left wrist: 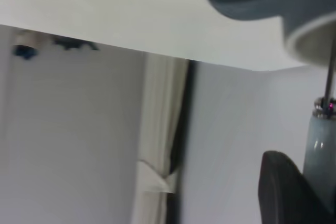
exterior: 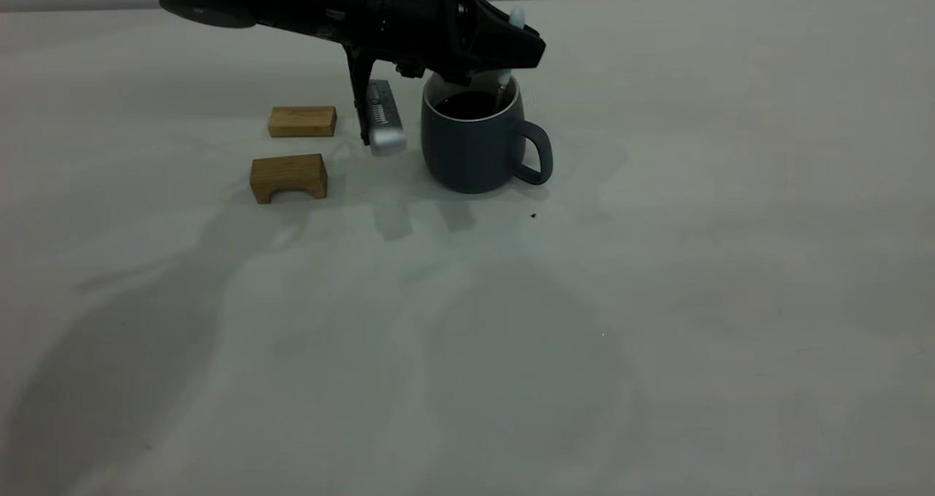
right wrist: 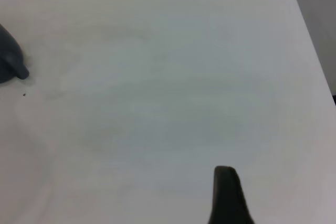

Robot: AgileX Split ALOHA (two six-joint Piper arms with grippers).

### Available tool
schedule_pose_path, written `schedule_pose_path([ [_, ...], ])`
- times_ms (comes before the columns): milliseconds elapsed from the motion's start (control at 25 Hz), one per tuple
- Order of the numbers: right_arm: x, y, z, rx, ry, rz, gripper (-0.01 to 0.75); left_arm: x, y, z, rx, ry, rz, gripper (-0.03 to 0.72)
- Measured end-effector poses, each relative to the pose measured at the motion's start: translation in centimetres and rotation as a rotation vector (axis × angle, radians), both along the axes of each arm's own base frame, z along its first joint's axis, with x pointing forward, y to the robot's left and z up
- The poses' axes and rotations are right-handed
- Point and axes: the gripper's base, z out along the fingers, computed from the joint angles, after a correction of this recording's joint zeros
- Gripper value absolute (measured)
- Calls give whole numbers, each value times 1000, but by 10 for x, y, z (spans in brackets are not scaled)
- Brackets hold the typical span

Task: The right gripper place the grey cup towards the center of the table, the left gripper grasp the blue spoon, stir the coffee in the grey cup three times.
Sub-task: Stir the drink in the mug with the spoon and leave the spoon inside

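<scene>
Bare tabletop (exterior: 467, 350) is noted in the foreground. Beyond it stands the grey cup (exterior: 475, 153); the left tool (exterior: 504, 61), poised directly above, is pinching the blue spoon (exterior: 516, 20), held near upright, bowl dipped into the coffee (exterior: 467, 105). Right tool (right wrist: 227, 195): well aside, open.

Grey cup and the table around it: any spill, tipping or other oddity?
Nothing spilled. The grey cup stands upright, coffee inside, blue spoon dipped in it. Only a tiny dark speck lies on the table nearby.
</scene>
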Motion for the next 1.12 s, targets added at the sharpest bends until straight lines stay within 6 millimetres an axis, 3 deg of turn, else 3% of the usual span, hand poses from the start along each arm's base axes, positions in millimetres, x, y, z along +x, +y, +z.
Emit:
schedule_pose_path([
  [280,0,0,0,0,-1,0,541,9,28,-2,25,-7,22,119],
  [520,0,0,0,0,-1,0,541,16,18,0,15,-4,132,117],
  [800,0,0,0,0,-1,0,541,5,-2,-1,32,-14,47,117],
  [920,0,0,0,0,-1,0,541,1,2,-2,48,-23,-22,116],
  [1120,0,0,0,0,-1,0,541,8,25,-2,56,-24,-16,115],
])
